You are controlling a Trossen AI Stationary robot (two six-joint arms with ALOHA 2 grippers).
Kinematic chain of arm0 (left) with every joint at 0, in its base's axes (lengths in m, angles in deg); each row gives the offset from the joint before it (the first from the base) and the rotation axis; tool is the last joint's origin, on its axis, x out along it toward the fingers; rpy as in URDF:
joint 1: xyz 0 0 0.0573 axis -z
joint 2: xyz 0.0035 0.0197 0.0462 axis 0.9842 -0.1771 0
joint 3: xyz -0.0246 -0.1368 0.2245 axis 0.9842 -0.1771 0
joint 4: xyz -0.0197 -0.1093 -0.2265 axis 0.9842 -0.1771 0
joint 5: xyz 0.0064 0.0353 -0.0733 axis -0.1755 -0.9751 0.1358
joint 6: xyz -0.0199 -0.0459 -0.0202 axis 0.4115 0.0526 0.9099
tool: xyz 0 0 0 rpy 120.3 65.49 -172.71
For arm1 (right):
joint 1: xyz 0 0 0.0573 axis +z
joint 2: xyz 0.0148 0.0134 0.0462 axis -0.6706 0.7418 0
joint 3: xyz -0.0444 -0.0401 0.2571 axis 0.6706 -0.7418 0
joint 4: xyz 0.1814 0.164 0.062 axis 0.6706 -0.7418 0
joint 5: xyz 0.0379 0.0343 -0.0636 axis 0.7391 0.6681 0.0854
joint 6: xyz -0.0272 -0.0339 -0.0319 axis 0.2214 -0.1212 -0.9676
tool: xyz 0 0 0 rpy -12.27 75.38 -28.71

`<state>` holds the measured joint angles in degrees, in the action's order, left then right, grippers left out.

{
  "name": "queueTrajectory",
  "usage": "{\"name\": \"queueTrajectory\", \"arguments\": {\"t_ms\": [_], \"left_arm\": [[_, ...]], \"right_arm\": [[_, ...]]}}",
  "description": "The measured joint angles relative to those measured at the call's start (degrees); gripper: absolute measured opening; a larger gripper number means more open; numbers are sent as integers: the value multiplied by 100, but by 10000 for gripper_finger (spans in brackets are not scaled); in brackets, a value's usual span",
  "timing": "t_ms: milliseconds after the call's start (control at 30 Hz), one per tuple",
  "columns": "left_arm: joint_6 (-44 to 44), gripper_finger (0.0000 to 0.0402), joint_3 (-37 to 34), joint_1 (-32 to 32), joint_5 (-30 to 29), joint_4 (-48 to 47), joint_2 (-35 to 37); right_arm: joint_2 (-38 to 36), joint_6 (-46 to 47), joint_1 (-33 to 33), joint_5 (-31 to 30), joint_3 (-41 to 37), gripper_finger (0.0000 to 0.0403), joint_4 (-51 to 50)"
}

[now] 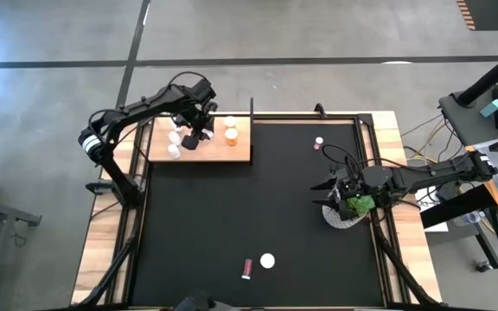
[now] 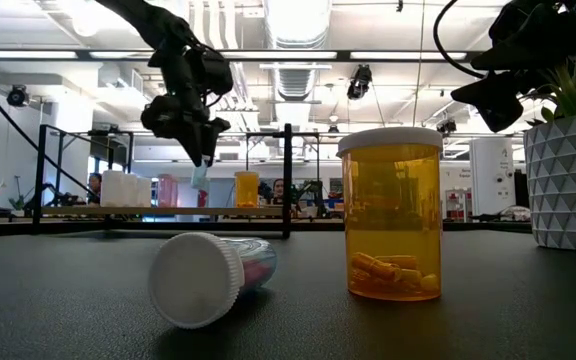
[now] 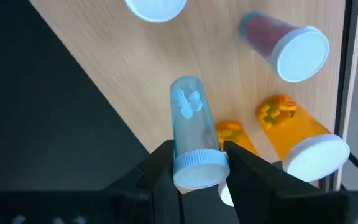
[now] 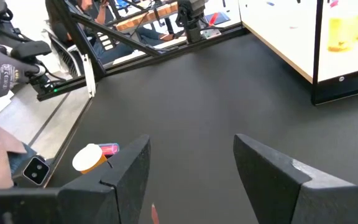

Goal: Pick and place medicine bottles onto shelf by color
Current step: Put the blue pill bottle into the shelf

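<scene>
**Trainee:** Reading from the left, what does this plate show?

**Operator:** My left gripper (image 3: 194, 163) is over the shelf (image 1: 240, 151) at the far left corner of the black mat (image 1: 258, 199). It is clenched on the white cap of a blue bottle (image 3: 190, 124), whose body points down toward the wood. I judge this to be the placing step.

**Trainee:** What else stands on the board?

**Operator:** From overhead, white bottles (image 1: 175, 143) sit toward its left end and orange bottles (image 1: 230, 132) toward its right. The wrist view also shows a pink bottle (image 3: 278, 40) standing upright, close to the orange ones.

**Trainee:** How would you set the blue one down well?

**Operator:** I would pick bare wood clear of the other colours, since no blue group is visible yet. I would bring the bottle upright, lower it until its base meets the board, and only then let go. The orange bottles lie just beside my fingers (image 3: 160, 171), so I would open narrowly and lift straight up to avoid knocking them.

**Trainee:** And farther right?

**Operator:** Loose bottles remain on the mat: a pink one lying near the front edge (image 1: 246, 269), an orange one standing beside it (image 1: 268, 260), and another pink one near the far right (image 1: 318, 142). My right gripper (image 4: 191, 171) waits released and empty by the potted plant (image 1: 353, 207).
</scene>
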<state>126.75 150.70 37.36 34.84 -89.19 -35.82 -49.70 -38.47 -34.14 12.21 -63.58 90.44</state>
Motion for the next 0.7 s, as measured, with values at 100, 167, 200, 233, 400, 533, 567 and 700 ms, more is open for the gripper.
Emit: {"name": "queueTrajectory", "arguments": {"t_ms": [100,167,200,233,400,533,567,700], "left_arm": [[73,114,-72,-15,-7,183,0],[82,114,-155,-57,-9,363,0],[88,114,-221,-84,-5,438,0],[90,114,-304,-107,10,538,0],[110,114,-564,-161,170,943,0],[115,114,-711,-220,175,1130,0],[117,114,-735,-229,175,1164,0],[119,114,-771,-262,179,1169,0]], "right_arm": [[0,0,0,2,1,219,-2],[0,0,1,0,0,219,0],[0,0,1,0,0,219,-1],[0,0,0,1,0,219,1],[0,0,1,-1,0,219,-1],[0,0,1,2,0,219,-2],[0,0,0,1,0,219,-2],[0,0,0,1,1,219,-2]]}}
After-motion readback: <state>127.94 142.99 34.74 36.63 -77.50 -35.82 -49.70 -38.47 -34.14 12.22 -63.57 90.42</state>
